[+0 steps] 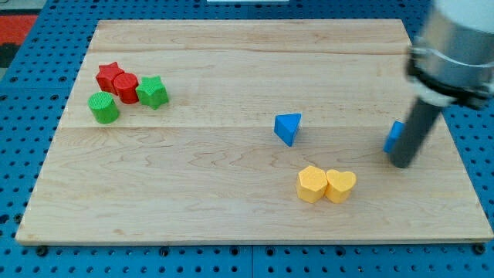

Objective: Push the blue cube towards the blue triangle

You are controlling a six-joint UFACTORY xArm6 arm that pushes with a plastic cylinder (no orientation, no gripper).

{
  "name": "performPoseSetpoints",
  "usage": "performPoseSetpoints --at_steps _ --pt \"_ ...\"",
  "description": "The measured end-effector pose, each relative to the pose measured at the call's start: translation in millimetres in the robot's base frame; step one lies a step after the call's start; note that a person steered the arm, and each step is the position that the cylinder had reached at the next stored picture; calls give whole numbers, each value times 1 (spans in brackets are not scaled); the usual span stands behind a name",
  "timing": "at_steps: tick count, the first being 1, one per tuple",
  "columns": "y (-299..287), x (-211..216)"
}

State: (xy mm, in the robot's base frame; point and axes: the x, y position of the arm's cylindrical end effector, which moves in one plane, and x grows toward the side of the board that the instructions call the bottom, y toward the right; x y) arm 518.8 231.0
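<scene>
My tip [402, 164] sits pressed to the view's right side of the blue cube [394, 137], hiding most of it, so its shape is only prob. a cube. It is a bare rod w/ nothing to clench or grasp.

The blue triangle [288, 128] lies to the view's left, w/ bare wood between. Two yellow blocks [326, 184], touching, lie below that lane, one heart-shaped.

Far left cluster: red star [108, 74], red cylinder [126, 87], green star [153, 92], green cylinder [103, 107].

The cube is near the right edge of the pale, grained wooden board [193, 193], which rests on a blue pegboard [31, 93].
</scene>
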Motion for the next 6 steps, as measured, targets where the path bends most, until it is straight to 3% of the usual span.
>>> performPoseSetpoints --at_steps 1,2,3,4,5,6 --pt "19 16" --pt "59 -17" --pt "35 -37" --pt "-62 -40" --pt "-115 -42" --pt "-112 -42"
